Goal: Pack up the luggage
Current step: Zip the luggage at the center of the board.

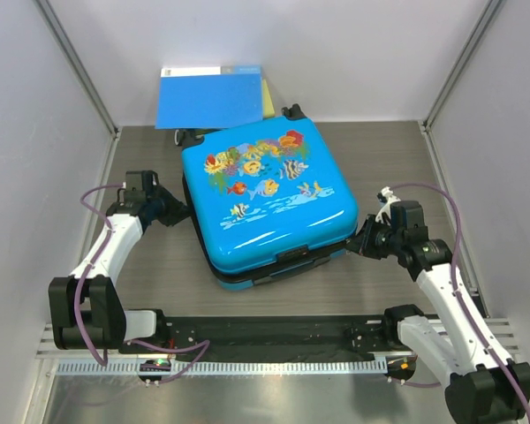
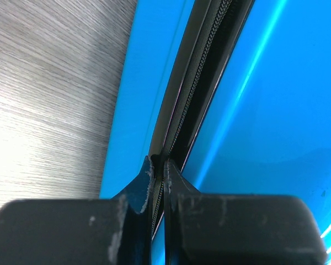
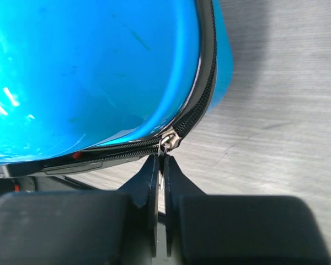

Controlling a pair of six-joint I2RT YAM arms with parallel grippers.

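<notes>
Since the suitcase point(image 1: 269, 199) is a stiff, slick shell, its zip pull point(image 3: 165, 144) seems the best hold. The right claw point(image 3: 160, 165) is pinched on it; the left claw point(image 2: 156, 165), pressed together, sits at the suitcase's side seam point(image 2: 196, 83).

one luggage point(image 1: 269, 199), one blue folder point(image 1: 209, 99), two arms: left arm point(image 1: 106, 252), right arm point(image 1: 449, 290)

From above and behind my bases, the top camera looks down on the whole luggage point(image 1: 269, 199). Both wrist cameras peer past my jaws, very close, at its zipper point(image 3: 203, 99), also visible from above: left side, near-right corner.
</notes>
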